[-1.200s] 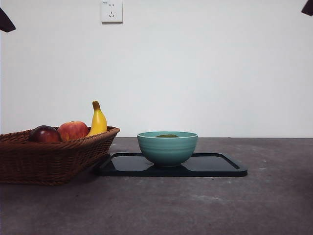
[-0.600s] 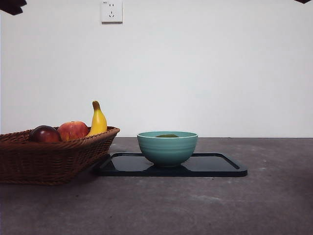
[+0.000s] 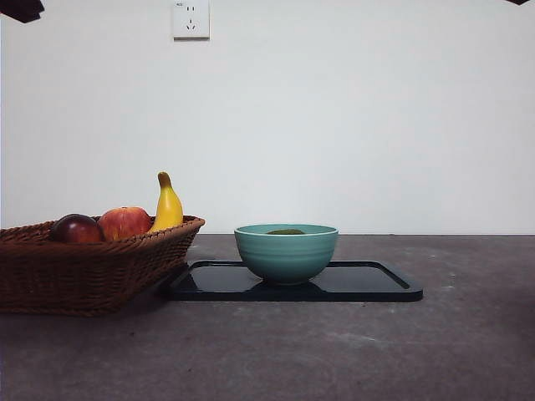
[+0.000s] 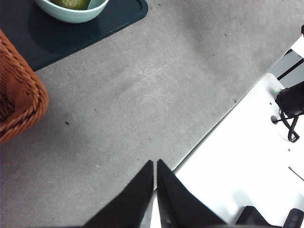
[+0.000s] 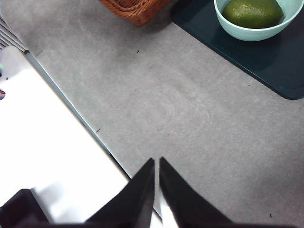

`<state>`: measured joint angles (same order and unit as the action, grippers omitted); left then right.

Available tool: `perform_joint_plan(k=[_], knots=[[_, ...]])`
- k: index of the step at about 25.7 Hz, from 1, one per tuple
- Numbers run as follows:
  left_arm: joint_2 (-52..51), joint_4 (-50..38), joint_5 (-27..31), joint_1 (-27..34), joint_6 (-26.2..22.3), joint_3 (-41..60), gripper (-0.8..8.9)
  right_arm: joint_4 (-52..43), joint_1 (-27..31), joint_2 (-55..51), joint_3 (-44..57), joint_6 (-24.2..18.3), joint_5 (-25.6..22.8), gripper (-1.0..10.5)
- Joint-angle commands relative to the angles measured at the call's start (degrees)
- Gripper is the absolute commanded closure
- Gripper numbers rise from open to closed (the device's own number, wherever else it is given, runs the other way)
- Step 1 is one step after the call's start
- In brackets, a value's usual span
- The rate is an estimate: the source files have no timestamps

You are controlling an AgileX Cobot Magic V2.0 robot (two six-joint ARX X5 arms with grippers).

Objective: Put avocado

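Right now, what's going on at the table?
Nothing is being handled. The dark olive-green avocado lies in the teal ceramic bowl, which stands on the black rectangular tray beside the brown wicker basket of fruit. The left gripper and right gripper are both shut, empty, and hang above bare table near its edge.

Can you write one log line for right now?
avocado: in bowl on tray | left gripper: shut, empty | right gripper: shut, empty
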<state>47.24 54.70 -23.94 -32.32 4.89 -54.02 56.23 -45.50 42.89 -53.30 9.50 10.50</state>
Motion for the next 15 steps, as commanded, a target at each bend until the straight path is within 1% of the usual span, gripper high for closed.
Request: perform_joint_plan(k=[1,6,7,9,11,15], knots=[[0.28,-0.28,-0.11,-0.33,-0.98,-0.44,8.04,-0.52,-0.61,0.37,-0.37,0.57,-0.02,9.4],[0.09,-0.55,-0.09,-0.33,-1.09,-0.46,8.04,-0.52,-0.61,0.37,-0.37,0.57,-0.02,9.4],[-0.52,-1.18,0.77,0.15,-2.49,-0.46,8.04,-0.52,-0.61,0.37,-0.37,0.57,-0.02,9.4],[-2.16,-3.43,4.02,2.03,-7.48,-0.44,8.04,-0.52,-0.61,0.37,-0.37,0.57,-0.02,9.4],[-4.61,-9.55,6.58,5.51,-9.94,-0.2,8.04,-0.52,-0.61,0.37,-0.37,0.57,-0.02,9.4],[-10.75,-24.5,6.67,14.16,-13.92,2.8,8.04,-0.52,-0.61,0.37,-0.37,0.57,-0.02,9.4]])
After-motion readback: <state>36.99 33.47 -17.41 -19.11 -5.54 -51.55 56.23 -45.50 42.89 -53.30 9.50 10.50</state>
